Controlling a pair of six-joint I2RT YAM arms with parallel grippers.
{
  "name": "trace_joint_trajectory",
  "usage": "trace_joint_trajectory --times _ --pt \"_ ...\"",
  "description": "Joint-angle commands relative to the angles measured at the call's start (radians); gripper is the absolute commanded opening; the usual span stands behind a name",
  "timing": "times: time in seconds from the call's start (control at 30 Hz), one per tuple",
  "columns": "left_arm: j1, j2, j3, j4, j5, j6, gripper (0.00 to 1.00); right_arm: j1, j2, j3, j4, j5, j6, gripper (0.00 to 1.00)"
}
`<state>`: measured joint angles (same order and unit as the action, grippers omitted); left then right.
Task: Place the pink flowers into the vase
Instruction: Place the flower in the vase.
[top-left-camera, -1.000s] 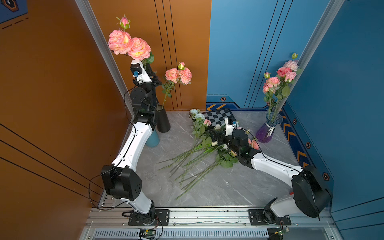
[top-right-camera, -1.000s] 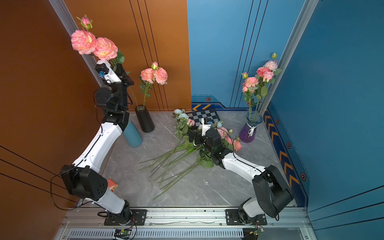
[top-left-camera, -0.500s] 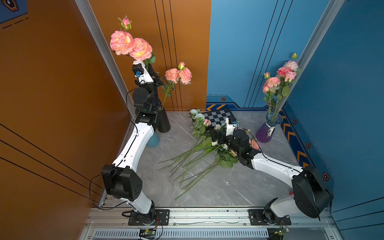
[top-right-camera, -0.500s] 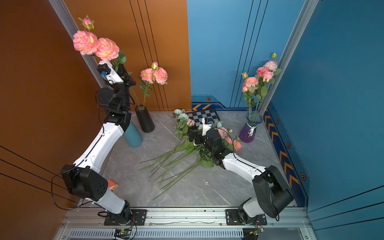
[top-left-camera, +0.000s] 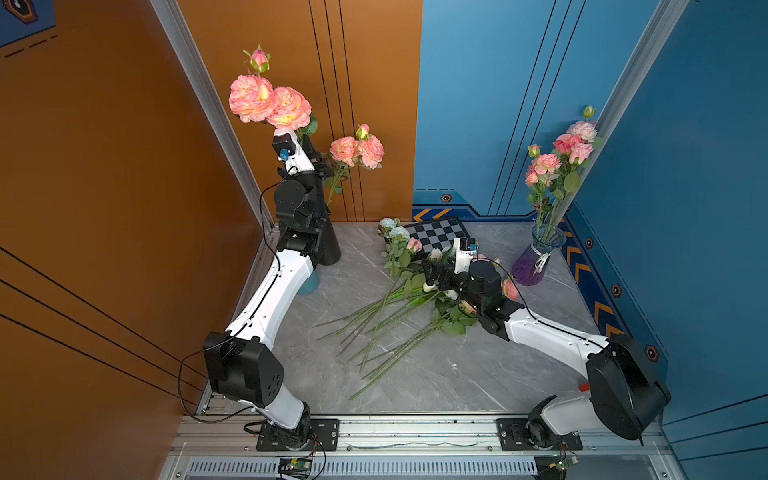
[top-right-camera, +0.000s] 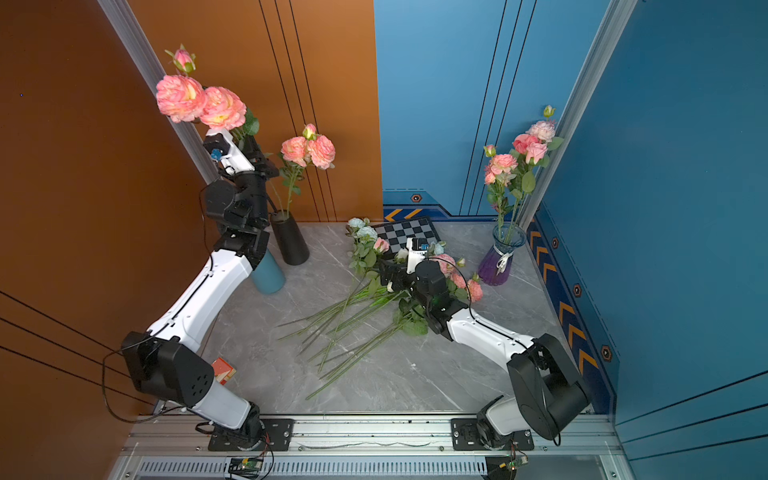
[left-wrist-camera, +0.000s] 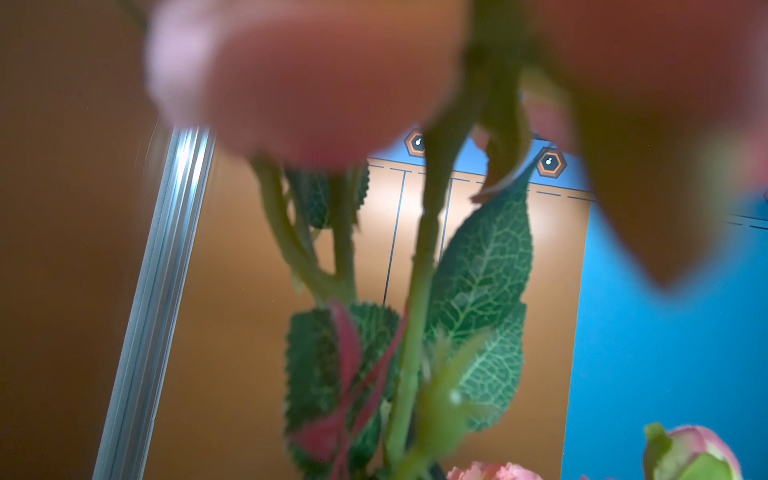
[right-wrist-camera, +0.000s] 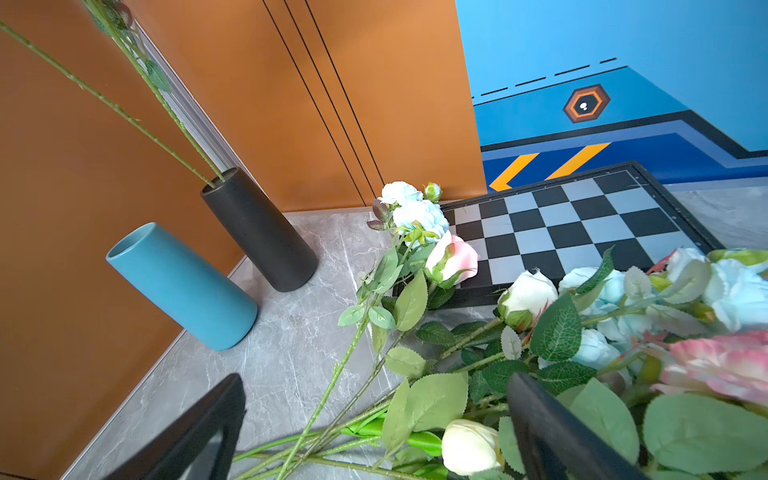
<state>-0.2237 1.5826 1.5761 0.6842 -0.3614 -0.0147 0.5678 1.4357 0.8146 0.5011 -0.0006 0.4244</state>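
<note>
Your left gripper (top-left-camera: 309, 145) was clenched on a pink spray (top-left-camera: 270, 104), raised high, with two big blooms and a bud just above the hand. Well below that hand stood the black vase (top-right-camera: 289, 239). In the right wrist view two stems ran into its mouth, and another pink stem (top-left-camera: 357, 150) flowered just beside the gripper. Your right gripper (right-wrist-camera: 374, 432) sat low, jaws spread wide, grasping nothing, over the heap of flowers (top-left-camera: 399, 307) on the table (top-left-camera: 457, 374). A pink rose (right-wrist-camera: 453, 257) lay ahead of its fingers, with pale blue blooms (right-wrist-camera: 419, 214) beyond it. More pink flowers (top-left-camera: 557, 162) stood in the glass vase (top-left-camera: 536, 259), well apart from both hands.
</note>
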Motion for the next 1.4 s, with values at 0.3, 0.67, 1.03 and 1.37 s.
trace_joint_trajectory --times 0.3,0.67,1.03,1.37 --pt "0.008 -0.06 -0.121 0.078 -0.027 0.016 0.16 -0.01 -0.008 -0.023 0.038 -0.032 0.029 1.0" --pt "0.023 -0.076 -0.243 0.186 -0.046 0.005 0.22 -0.011 0.016 -0.019 0.044 -0.046 0.04 1.0" --pt "0.031 -0.061 -0.293 0.247 -0.049 0.004 0.29 -0.009 0.038 -0.016 0.047 -0.053 0.047 1.0" --pt "0.03 -0.079 -0.33 0.269 -0.038 0.006 0.55 -0.008 0.064 -0.017 0.065 -0.059 0.062 1.0"
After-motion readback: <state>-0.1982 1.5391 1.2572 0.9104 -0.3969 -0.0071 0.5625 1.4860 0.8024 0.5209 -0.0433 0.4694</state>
